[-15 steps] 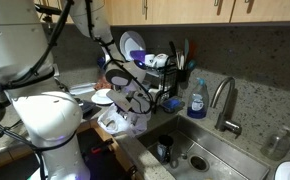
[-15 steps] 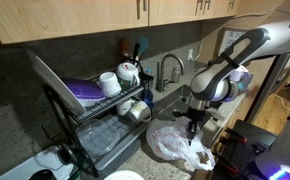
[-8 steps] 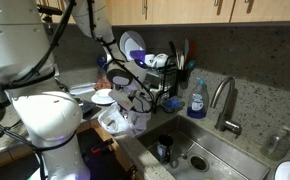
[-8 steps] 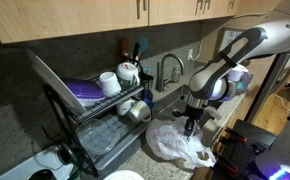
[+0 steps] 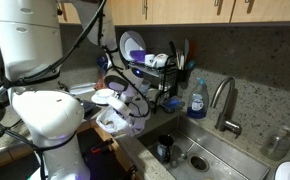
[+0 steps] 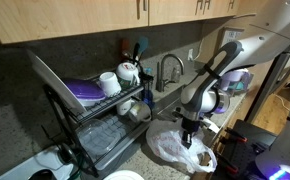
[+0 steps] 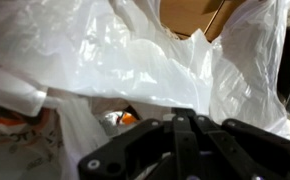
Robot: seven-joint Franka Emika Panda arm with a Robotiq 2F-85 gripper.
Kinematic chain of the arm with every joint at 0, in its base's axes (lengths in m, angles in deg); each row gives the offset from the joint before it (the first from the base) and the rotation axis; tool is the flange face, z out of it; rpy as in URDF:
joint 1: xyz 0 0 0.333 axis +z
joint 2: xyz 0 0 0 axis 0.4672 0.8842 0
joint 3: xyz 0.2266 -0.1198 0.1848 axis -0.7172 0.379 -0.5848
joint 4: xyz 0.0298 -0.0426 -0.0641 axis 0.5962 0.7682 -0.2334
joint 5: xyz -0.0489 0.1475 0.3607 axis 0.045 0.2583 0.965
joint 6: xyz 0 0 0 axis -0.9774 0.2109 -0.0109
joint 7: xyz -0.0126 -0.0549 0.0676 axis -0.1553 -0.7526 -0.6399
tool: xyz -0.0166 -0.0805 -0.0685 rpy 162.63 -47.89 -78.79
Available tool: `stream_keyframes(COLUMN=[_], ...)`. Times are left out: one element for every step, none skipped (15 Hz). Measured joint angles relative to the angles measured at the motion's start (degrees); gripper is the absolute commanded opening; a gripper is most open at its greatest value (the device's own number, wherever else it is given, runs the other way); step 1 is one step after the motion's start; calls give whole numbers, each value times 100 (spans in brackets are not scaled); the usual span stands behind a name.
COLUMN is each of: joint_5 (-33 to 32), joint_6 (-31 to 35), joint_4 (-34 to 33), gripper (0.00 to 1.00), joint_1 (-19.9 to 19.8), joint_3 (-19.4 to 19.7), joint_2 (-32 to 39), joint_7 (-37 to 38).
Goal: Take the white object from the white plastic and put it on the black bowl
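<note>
Wrist view shows the white plastic (image 7: pixel 135 60) creased, translucent (shiny).

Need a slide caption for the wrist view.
Shut end effector among the folds of the white plastic bag, which fills most of the frame.

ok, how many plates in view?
2. A white plate stands upright in the rack; a white plate lies flat beside the bag. The rack may hide more.
</note>
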Motion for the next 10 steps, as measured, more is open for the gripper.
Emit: stream_keyframes(joint_5=[12,12,12,12,12,12,12,12,8,1], joint_6=[-14,-33,-67,-113,-141,-165,-181,-185,-185,-180], joint_4=[-17,-24,-25,-25,-25,-25,-25,-25,-25,-28], gripper=[0,0,0,0,0,0,0,0,0,0], joint_1=[42,53,53,53,53,52,50,48,43,36], joint_3=[-42,-103,-160,-199,-224,-235,-237,-237,-237,-235], joint_2=[91,166,218,257,285,309,332,356,383,415], joint_7=[-5,-5,-5,-3,3,10,21,35,48,62])
